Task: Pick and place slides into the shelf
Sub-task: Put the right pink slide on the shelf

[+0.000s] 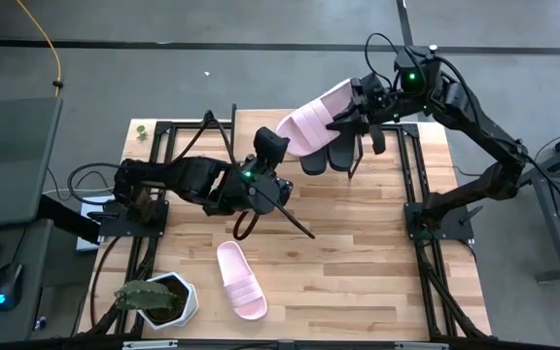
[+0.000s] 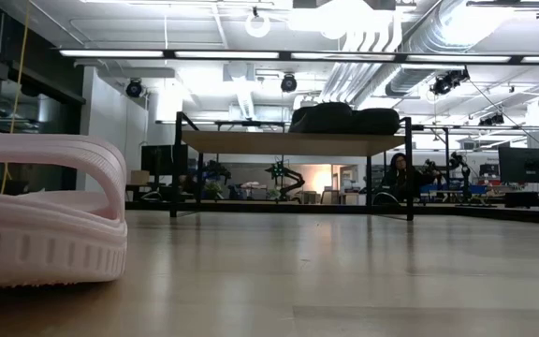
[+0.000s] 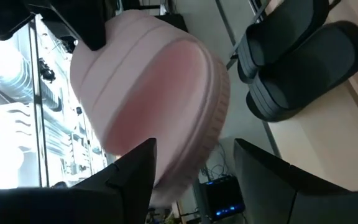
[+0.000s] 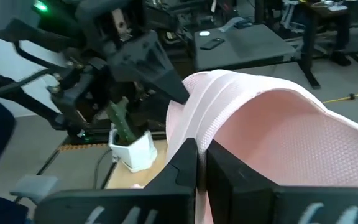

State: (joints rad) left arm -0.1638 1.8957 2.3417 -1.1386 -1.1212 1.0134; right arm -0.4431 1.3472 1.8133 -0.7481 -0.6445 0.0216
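Slides: one pink slide (image 1: pixel 311 124) hangs in the air over the shelf (image 1: pixel 397 146), pinched tight in the right tool (image 1: pixel 350 112). Left tool (image 1: pixel 272 146) stands half open just beside it, holding nothing. Two black slides (image 1: pixel 336 156) sit on the shelf; another pink slide (image 1: pixel 240 280) lies on the surface (image 1: pixel 358 262).

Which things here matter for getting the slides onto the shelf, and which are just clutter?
Job:
- pink slide held in the shut right gripper, above the shelf
- second pink slide on the table
- two black slides on the shelf
- left gripper, open, beside the held slide

Clutter:
- potted plant
- cables
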